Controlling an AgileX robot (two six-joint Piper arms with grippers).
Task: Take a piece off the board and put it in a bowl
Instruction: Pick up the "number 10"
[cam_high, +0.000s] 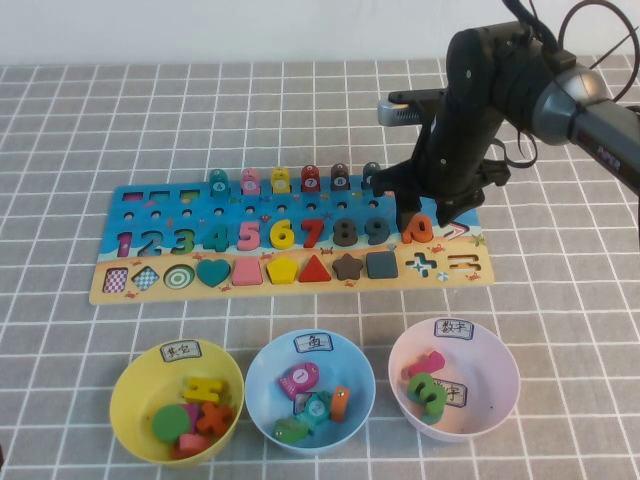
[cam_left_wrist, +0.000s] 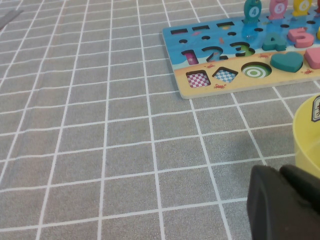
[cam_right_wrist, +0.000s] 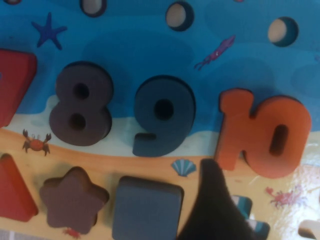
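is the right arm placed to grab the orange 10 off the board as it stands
Probably yes. The right tool hangs open just above the orange 10, which sits in the board with nothing else over it. The left tool is parked far off.

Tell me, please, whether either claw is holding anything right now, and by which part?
Nothing is held. The right claw hangs open over the orange "10" piece, which sits in the board. The left claw is parked over bare table, holding nothing visible.
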